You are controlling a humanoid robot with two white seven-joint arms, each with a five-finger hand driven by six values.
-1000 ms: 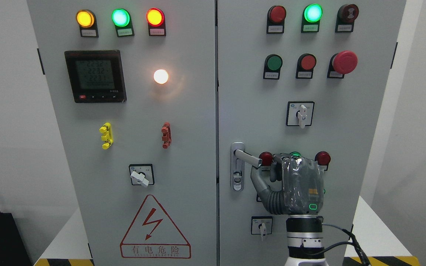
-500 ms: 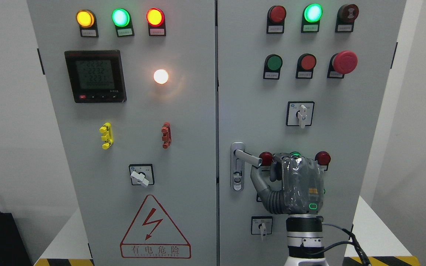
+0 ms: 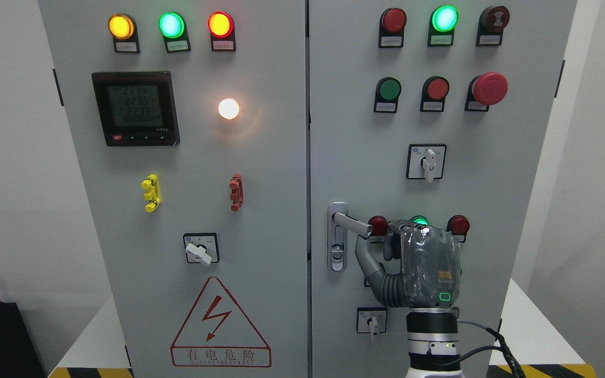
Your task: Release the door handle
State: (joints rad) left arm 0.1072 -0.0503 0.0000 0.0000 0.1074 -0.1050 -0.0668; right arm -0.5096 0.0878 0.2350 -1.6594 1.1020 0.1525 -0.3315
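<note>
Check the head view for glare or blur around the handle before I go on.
Head view: sharp throughout; door handle evenly lit, no glare; white lamp blooms on the left door; small highlight on the right hand.

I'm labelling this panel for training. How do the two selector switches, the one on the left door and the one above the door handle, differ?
The left door's selector switch has its white knob turned diagonally, pointing lower right; the right door's selector switch points straight down. The left one also sits lower. Both have white knobs on black-framed square plates.
</note>
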